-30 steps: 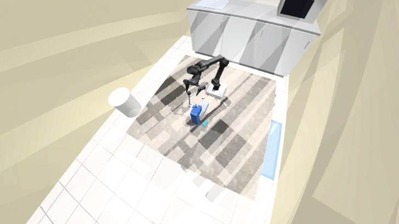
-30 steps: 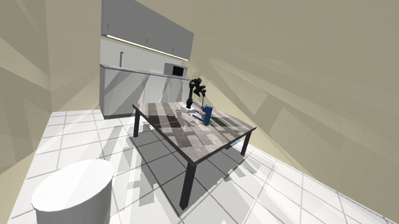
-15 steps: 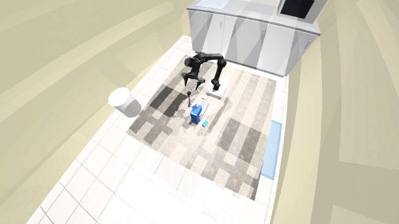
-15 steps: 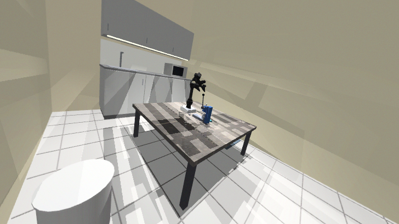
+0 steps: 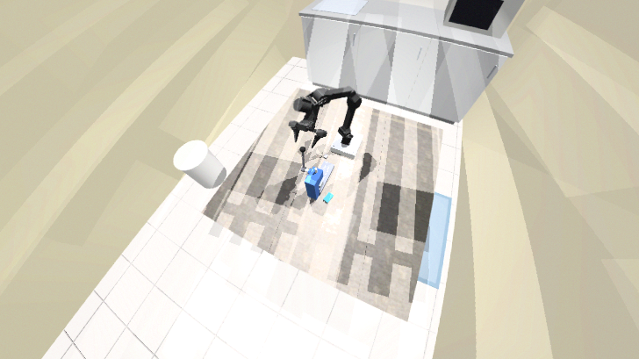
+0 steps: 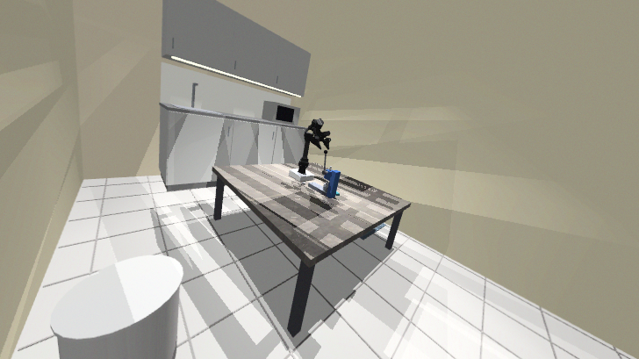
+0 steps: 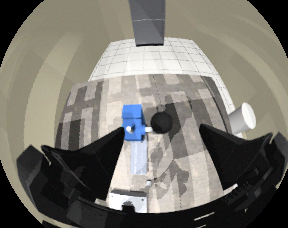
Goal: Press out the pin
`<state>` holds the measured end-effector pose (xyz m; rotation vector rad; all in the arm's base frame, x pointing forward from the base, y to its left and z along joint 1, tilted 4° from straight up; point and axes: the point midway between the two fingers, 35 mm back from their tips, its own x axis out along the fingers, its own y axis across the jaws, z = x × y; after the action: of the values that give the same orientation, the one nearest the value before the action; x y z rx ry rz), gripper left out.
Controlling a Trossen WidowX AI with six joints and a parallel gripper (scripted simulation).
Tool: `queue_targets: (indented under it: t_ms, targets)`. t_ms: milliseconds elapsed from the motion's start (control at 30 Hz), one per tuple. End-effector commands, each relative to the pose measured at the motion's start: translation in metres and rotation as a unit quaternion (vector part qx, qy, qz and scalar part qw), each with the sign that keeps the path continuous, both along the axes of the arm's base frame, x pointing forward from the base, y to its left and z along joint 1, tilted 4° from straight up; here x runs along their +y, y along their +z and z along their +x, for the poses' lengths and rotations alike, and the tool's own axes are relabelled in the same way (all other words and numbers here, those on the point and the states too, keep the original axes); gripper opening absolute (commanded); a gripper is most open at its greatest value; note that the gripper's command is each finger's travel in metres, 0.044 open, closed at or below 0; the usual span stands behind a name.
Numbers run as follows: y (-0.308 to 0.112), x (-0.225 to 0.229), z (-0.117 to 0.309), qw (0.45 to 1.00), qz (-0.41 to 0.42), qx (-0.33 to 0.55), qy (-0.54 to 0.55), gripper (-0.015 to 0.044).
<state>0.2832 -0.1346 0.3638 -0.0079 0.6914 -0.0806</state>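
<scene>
Beige walls enclose a white-tiled floor, with grey cabinets (image 5: 376, 60) (image 6: 203, 147) and a microwave (image 5: 511, 10) (image 6: 270, 111) at the upper right of the top view, and a plank-patterned table (image 5: 353, 260) (image 6: 283, 213) (image 7: 192, 92) near its centre.

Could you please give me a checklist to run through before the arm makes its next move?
1. Pincer open and free of any object: ok.
2. Lever standing up: ok.
3. Pincer off the lever's knob: ok; a gap shows between them from above.
4. Blue press standing upright on the table: ok.
5. Pin directly under the punch: cannot tell; too small to make out.
6. Pin in the cup: cannot tell.
</scene>
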Motion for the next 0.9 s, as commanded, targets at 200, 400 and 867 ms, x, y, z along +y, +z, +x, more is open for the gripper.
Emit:
queue_targets:
  t_ms: [200, 400, 867]
  targets:
    - [-0.013, -0.003, 0.012, 1.0, 0.004, 0.005, -0.003, 0.044]
    - [-0.019, -0.003, 0.02, 1.0, 0.004, 0.004, -0.003, 0.044]
    - [-0.034, -0.004, 0.037, 1.0, 0.003, 0.002, -0.003, 0.044]
